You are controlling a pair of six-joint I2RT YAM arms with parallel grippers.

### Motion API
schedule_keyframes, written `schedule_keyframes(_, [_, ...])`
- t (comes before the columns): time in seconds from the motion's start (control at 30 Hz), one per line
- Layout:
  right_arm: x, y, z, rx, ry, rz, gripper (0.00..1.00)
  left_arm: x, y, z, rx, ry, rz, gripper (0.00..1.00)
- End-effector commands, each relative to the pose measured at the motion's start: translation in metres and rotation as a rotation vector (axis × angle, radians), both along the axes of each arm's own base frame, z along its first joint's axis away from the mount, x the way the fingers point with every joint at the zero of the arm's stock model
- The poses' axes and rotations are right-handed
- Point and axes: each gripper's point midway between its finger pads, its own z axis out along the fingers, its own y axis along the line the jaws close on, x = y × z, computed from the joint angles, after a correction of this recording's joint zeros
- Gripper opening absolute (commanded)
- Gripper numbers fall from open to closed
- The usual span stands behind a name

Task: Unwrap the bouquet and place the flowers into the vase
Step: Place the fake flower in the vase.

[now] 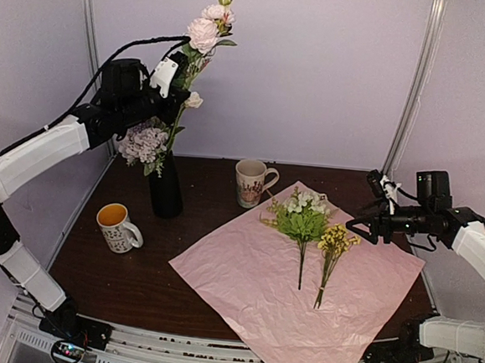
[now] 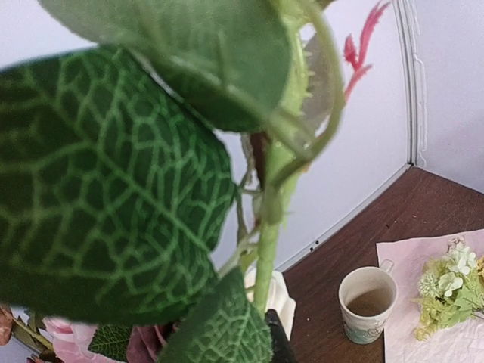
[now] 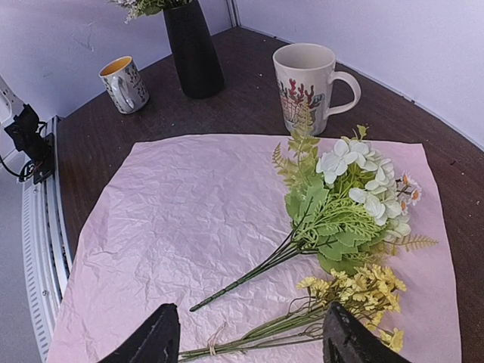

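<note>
- left pincer (image 1: 180, 80): raised high at rear-left, pressed together on the pink flower stem (image 1: 178, 126). Wrist view is blocked by a big veined leaf (image 2: 106, 189), so the fingers themselves can't be seen there.
- the held stem stands nearly upright, pink blooms (image 1: 206, 29) above the pincer. Its lower end reaches the mouth of the vase (image 1: 165, 188); how deep it sits can't be told.
- lavender bloom (image 1: 142, 142) hangs at the vase mouth on its left side, just under the left arm.
- the vase is upright on the dark surface (image 1: 134, 282), rear-left, off the paper.
- right pincer (image 1: 361, 227): spread wide, gripping nothing. It sits at the right edge of the paper sheet (image 1: 244, 274), pointing left at the sprigs.
- right wrist view: both fingers (image 3: 151, 340) frame the bottom edge, and the yellow sprig's stems lie under the gap between them. No contact visible.
- the paper sheet is opened flat, crinkled, spread over the centre-right of the surface, its near corner past the front edge.
- white-green sprig (image 1: 303, 216) lies on the sheet, heads to the rear, stem toward the near edge.
- yellow sprig (image 1: 334, 243) lies just beside it on the right, roughly parallel, closest to the right pincer.
- cream mug (image 1: 253, 182) stands at the rear edge of the sheet, between the vase and the sprigs.
- orange-lined mug (image 1: 118, 226) stands near-left of the vase, well clear of the paper.
</note>
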Motion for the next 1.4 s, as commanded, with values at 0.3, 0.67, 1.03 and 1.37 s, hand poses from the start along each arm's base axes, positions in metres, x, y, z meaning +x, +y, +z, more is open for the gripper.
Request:
schedule_keyframes(0.3, [-0.001,-0.001,0.000,0.011,0.003,0.009,0.65,0.011,0.011,-0.041,-0.055,0.023,0.028,0.00])
schedule_keyframes(0.67, [-0.001,-0.001,0.000,0.012,0.005,0.009,0.65,0.009,0.019,-0.057,-0.013,0.038,0.059,0.00])
schedule_keyframes(1.03, [-0.001,-0.001,-0.001,0.013,0.009,0.012,0.65,0.005,0.016,-0.029,-0.024,0.002,0.034,0.32])
schedule_keyframes(1.37, [0.000,-0.001,-0.003,0.012,0.015,0.009,0.65,0.010,-0.002,-0.018,-0.033,-0.006,-0.046,0.27])
